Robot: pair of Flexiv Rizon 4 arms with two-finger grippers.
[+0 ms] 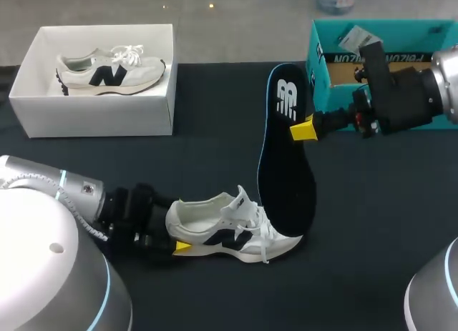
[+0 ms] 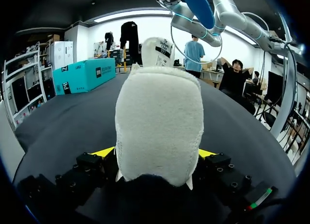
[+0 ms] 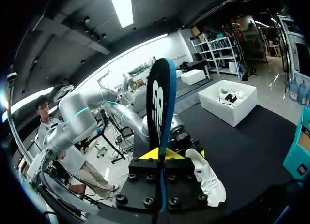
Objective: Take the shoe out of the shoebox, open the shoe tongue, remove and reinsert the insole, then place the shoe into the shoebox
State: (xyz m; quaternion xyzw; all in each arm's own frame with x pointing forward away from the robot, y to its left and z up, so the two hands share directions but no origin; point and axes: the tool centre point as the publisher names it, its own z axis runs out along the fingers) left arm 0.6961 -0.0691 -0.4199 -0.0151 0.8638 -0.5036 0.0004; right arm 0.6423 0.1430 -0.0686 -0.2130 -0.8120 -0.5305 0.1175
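Head view shows the left pincer (image 1: 175,234) clenched on the heel of the white sneaker (image 1: 229,234) lying on the worktop (image 1: 372,224); the right pincer (image 1: 304,129) grasps the dark insole (image 1: 286,166), held near the sneaker's toe.

shoe (image 2: 159,122) heel fuzzy and matt like suede, insole (image 1: 285,159) dark, matt, blue foam-like edge, table (image 1: 372,224) under matt black cloth, shoebox (image 1: 93,116) smooth white card

head: above, behind | wrists: close, facing each other (sharing shoe (image 2: 159,122))
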